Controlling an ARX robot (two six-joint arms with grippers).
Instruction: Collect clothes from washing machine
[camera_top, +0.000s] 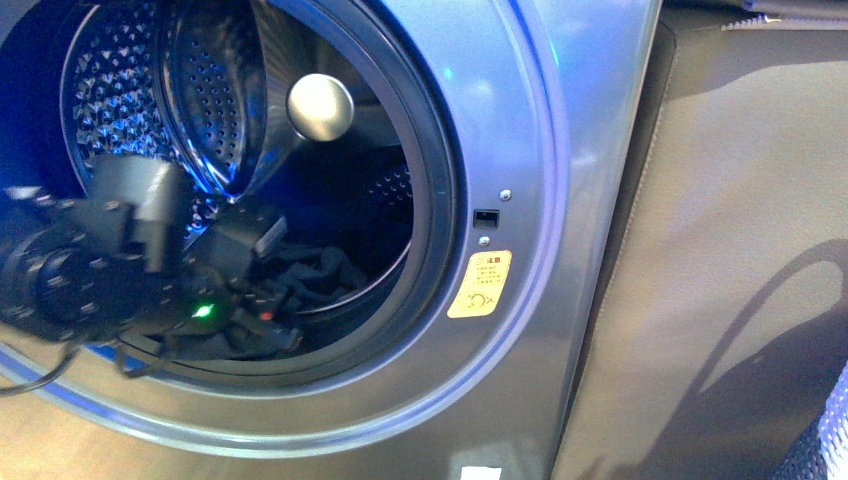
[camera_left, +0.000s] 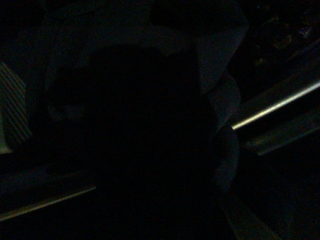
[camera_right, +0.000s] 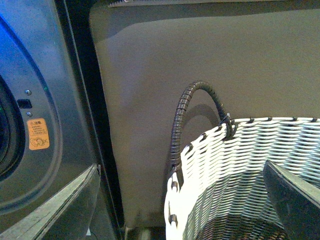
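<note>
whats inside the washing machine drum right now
Dark clothes lie at the bottom of the drum, where the left arm reaches in. Whatever lies behind the arm is hidden.

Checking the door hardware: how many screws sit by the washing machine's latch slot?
2, both on the washing machine. One screw sits up and right of the latch slot; the other just below it, above the orange sticker. Others may be hidden.

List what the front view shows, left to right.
left arm → clothes → orange sticker → grey panel → woven basket's edge
</note>
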